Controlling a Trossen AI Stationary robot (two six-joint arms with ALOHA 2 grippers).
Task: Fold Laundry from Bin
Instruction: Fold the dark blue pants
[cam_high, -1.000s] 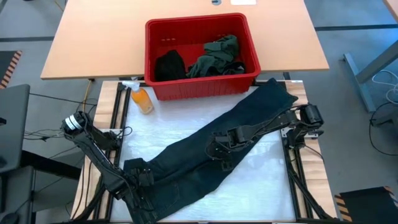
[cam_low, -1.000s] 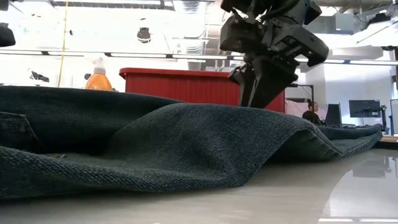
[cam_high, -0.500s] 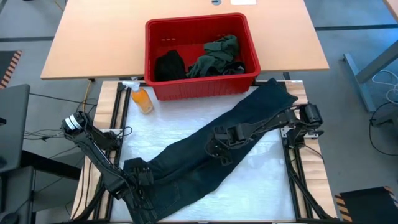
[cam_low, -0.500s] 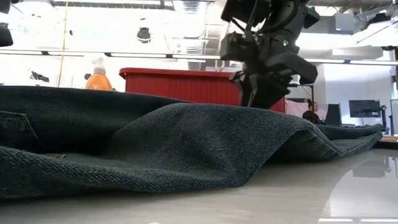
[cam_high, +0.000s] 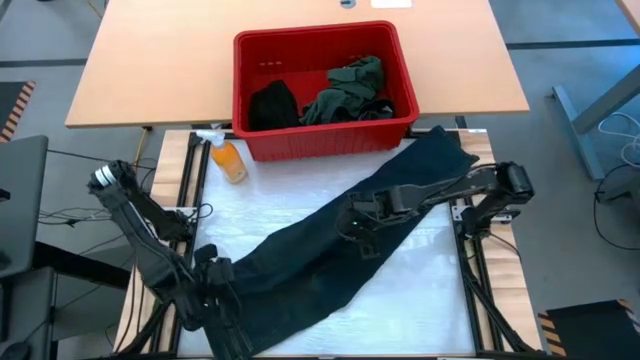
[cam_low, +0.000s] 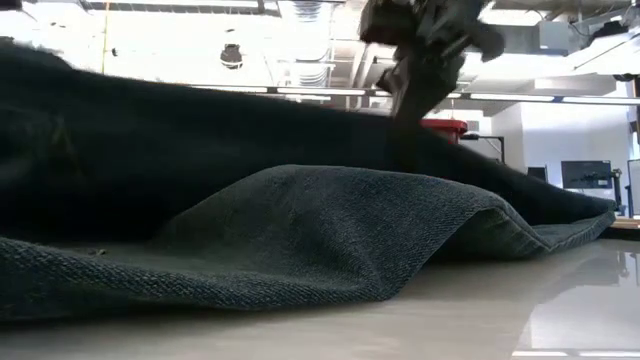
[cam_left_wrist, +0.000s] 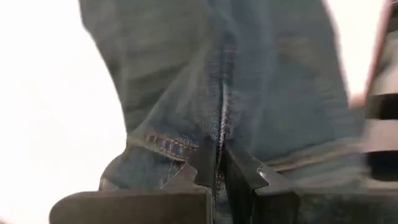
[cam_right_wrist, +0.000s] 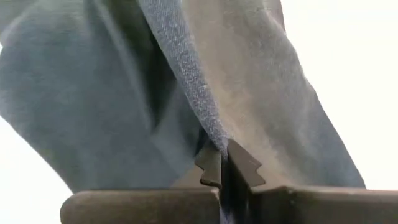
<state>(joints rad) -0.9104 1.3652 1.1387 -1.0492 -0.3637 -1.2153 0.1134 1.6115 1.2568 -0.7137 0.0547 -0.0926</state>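
Dark trousers heaped across the glossy table, one fold lifted by the right tool; red bin barely visible behind.

— Status of the left arm?
— It reaches along the table's left side toward the near edge. The left gripper is low, jaws clamped together.
— And the right arm?
— It extends from the right side toward the table's centre. The right gripper has its jaws pinched closed.

trousers dark charcoal-blue | bin bright red | bottle orange
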